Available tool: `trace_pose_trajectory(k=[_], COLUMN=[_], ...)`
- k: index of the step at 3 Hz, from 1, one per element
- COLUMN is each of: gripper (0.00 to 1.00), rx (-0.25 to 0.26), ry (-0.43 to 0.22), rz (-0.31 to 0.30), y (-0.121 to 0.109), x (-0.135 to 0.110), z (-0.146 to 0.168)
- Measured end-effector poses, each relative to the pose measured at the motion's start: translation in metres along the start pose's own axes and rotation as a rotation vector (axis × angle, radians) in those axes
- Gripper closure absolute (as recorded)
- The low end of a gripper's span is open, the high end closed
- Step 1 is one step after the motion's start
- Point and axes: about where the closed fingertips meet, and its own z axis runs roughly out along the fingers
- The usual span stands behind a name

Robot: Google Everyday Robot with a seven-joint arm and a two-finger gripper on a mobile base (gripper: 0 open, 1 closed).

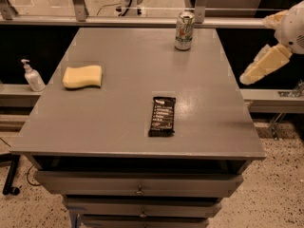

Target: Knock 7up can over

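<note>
The small whitish-silver aluminium 7up can with green and red markings (184,31) stands upright at the far edge of the flat grey table top (109,127), right of the middle. It is just in front of the rail that runs behind the table. That spot is the main hazard. A shove directed away from the near side would likely drive the can off the far edge or jam it against the rail instead of laying it down on the surface. A contact low on the body would probably make it slide rather than tip, and a light can may roll once it falls.

The cream-coloured gripper (262,65) hangs out past the right edge of the table, nearer than the can and well apart from it, touching nothing. It is spread open. The can lies to its left and farther away.

A dark rectangular snack bar in a wrapper (162,116) lies flat toward the near side, and a yellow foam sponge (82,76) sits at the left. Both are well clear of a direct path to the can.
</note>
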Motion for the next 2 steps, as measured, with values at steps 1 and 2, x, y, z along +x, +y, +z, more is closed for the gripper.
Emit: trace_pose_trajectory(k=[1,2], gripper=[0.00,0.00], rx=[0.084,0.149], ry=[-0.100,-0.229], rz=[0.078,0.172], y=[-0.034,-0.067], x=[-0.009,-0.030], z=[0.033,0.061])
